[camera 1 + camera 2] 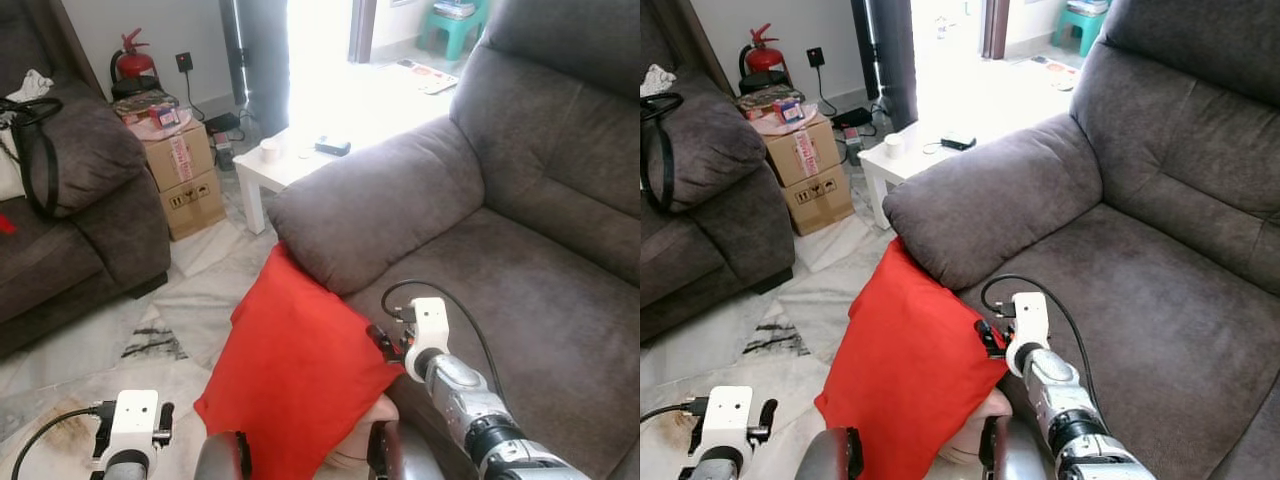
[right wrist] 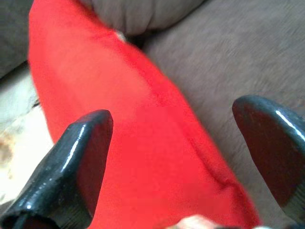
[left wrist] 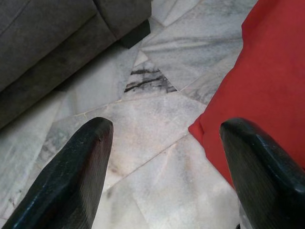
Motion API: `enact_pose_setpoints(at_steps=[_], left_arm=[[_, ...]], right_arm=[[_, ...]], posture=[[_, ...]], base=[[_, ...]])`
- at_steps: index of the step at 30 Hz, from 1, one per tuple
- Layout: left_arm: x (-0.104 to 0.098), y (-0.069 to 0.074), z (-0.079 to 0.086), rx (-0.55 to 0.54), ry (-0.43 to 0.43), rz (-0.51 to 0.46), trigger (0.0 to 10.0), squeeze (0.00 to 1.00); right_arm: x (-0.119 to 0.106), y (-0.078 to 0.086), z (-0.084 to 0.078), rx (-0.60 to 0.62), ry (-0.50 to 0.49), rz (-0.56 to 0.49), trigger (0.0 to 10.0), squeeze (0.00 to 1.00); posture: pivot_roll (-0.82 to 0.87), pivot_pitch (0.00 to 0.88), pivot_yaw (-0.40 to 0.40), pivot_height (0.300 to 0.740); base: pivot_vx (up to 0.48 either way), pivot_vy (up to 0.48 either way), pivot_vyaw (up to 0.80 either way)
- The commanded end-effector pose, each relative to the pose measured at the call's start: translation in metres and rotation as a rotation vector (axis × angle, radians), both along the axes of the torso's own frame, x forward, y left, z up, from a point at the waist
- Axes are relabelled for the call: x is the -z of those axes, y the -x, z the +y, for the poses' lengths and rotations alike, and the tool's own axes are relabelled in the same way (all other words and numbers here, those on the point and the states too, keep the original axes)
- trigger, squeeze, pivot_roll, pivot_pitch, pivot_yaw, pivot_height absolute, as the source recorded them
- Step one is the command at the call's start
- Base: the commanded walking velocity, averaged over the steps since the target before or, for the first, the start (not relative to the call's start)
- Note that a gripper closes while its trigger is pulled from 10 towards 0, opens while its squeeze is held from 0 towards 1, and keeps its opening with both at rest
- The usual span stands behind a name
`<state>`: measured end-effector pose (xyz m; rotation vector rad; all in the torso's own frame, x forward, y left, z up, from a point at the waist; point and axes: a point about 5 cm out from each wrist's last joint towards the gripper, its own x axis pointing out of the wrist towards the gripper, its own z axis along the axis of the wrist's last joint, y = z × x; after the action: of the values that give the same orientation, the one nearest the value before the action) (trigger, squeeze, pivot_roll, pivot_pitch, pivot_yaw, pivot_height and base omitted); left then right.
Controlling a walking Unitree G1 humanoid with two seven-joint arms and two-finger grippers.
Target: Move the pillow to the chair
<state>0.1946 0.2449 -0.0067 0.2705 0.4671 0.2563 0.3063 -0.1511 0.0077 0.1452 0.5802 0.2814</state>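
One plain red pillow (image 1: 295, 370) leaning on grey chair (image 1: 520, 250), both grippers' fingers spread, right gripper (image 2: 176, 157) at pillow's edge

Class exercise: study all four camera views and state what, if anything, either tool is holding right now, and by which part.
Nothing is held. Both the left tool and the right tool are open; the red pillow leans against the armchair, ungripped.

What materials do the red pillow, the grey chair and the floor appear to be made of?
Red pillow: probably matte woven cloth, with soft folds. Grey chair: seemingly suede-like microfibre, with a brushed, uneven nap. Floor: likely polished marble tiles, pale with dark veins and seams.
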Motion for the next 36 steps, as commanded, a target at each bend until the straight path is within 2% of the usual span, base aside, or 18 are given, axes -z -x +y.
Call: enact_pose_setpoints(at_steps=[1,3,4,5,7,11,16,20,23,29,36], left_arm=[[0.0,-0.001,-0.002,0.011,0.009,0.004,10.0,0.0],[-0.001,-0.002,-0.003,0.018,0.011,0.0,10.0,0.0],[-0.001,-0.002,-0.004,0.021,0.013,-0.001,10.0,0.0],[-0.001,-0.002,-0.004,0.026,0.016,-0.002,10.0,0.0],[-0.001,-0.003,-0.005,0.034,0.02,0.0,10.0,0.0],[-0.002,-0.004,-0.009,0.046,0.029,-0.004,10.0,0.0],[-0.001,-0.004,-0.011,0.058,0.036,-0.004,10.0,0.0],[-0.002,-0.003,-0.012,0.063,0.042,-0.005,10.0,0.0],[-0.003,-0.002,-0.014,0.082,0.052,-0.004,10.0,0.0],[-0.005,-0.002,-0.02,0.105,0.06,-0.012,10.0,0.0],[-0.014,-0.001,-0.026,0.107,0.067,-0.046,10.0,0.0]], right_arm=[[0.003,0.002,-0.003,-0.026,0.006,0.032,10.0,1.0],[0.004,0.003,-0.005,-0.037,0.024,0.039,10.0,1.0],[0.005,0.004,-0.006,-0.032,0.034,0.048,10.0,0.04],[0.007,0.005,-0.009,-0.023,0.051,0.065,10.0,0.0],[0.009,0.006,-0.013,-0.003,0.069,0.09,10.0,0.0],[0.01,0.008,-0.012,0.012,0.025,0.088,10.0,0.0],[0.014,0.011,-0.011,0.013,0.015,0.114,10.0,0.0],[0.017,0.014,-0.005,0.004,-0.044,0.139,10.0,0.0],[0.019,0.017,0.007,-0.022,-0.102,0.143,10.0,0.0],[0.016,0.014,0.018,-0.039,-0.152,0.116,10.0,0.0],[0.01,0.008,0.024,-0.007,-0.153,0.068,10.0,0.0]], posture=[[0.06,0.083,-0.013,0.593],[0.06,0.083,-0.013,0.593],[0.06,0.083,-0.012,0.593],[0.07,0.083,-0.011,0.593],[0.07,0.083,-0.011,0.593],[0.07,0.084,-0.009,0.593],[0.08,0.088,-0.01,0.593],[0.08,0.093,-0.012,0.593],[0.09,0.095,-0.011,0.593],[0.11,0.114,-0.019,0.593],[0.14,0.138,-0.034,0.593]], base=[[0.0,0.0,0.0],[0.0,0.0,0.0],[0.0,0.0,0.0],[0.0,0.0,0.0],[0.0,0.0,0.0],[0.0,0.0,0.0],[0.0,0.0,0.0],[0.0,0.0,0.0],[0.0,0.0,0.0],[0.0,0.0,0.0],[0.0,0.0,0.0]])
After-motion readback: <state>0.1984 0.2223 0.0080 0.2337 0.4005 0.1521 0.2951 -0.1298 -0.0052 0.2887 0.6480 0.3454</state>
